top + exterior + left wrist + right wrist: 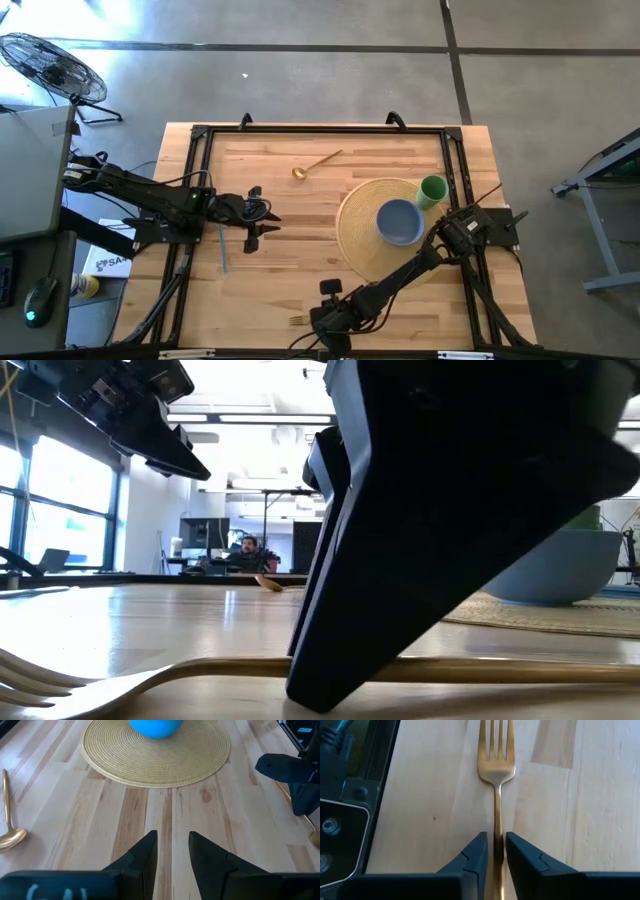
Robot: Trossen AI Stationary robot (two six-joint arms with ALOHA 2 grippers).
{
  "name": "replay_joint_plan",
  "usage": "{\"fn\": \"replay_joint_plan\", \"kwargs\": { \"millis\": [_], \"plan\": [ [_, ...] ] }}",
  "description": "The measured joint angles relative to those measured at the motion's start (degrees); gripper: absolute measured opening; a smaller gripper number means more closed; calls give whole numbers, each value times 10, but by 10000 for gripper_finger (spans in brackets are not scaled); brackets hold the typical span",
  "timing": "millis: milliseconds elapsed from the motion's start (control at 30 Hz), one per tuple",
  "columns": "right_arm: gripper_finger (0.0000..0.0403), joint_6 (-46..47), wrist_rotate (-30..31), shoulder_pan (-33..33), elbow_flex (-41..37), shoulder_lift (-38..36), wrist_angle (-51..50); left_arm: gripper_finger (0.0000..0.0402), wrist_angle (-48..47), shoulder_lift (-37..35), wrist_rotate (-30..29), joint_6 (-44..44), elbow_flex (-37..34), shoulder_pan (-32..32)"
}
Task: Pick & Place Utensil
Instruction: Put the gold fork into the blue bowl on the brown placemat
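Note:
A gold fork [496, 765] lies flat on the wooden table near its front edge, and it also shows in the high view [297, 320] and the low view [120, 682]. My right gripper [496, 851] is down at the fork's handle and closing on it. My left gripper [262, 228] hovers open and empty over the table's left middle; its fingers show in the left wrist view [172, 851]. A gold spoon [315, 163] lies on the table toward the far edge. My right gripper has the fork's handle [497, 827] between its two fingers, a little behind the tines. The fingers come from above and lie along the handle, one on each side. The fork lies flat on the table [500, 670], tines toward the table's left.
A round woven placemat [360, 250] lies right of centre with a blue bowl [400, 221] on it and a green cup [432, 190] at its far right rim. A black frame [320, 131] edges the table. Bare wood lies between the two grippers.

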Motion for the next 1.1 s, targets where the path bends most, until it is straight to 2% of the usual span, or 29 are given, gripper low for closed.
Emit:
{"fn": "replay_joint_plan", "kwargs": {
  "millis": [267, 400, 633, 900, 1100],
  "plan": [
    [11, 9, 3, 0, 0, 0, 0, 108, 0, 0, 0, -1, 0, 0],
    [12, 14, 27, 0, 0, 0, -2, 108, 0, 0, 1, -9, 0, 0],
    [11, 75, 52, 0, -1, -16, -21, 108, -2, 0, 1, -17, 0, 0],
    [15, 227, 117, 4, -1, -94, -149, 108, -5, 0, 1, -17, 0, 0],
    [10, 373, 167, 15, -1, -168, -321, 108, -5, 0, 10, -17, 0, 0]
  ]
}}
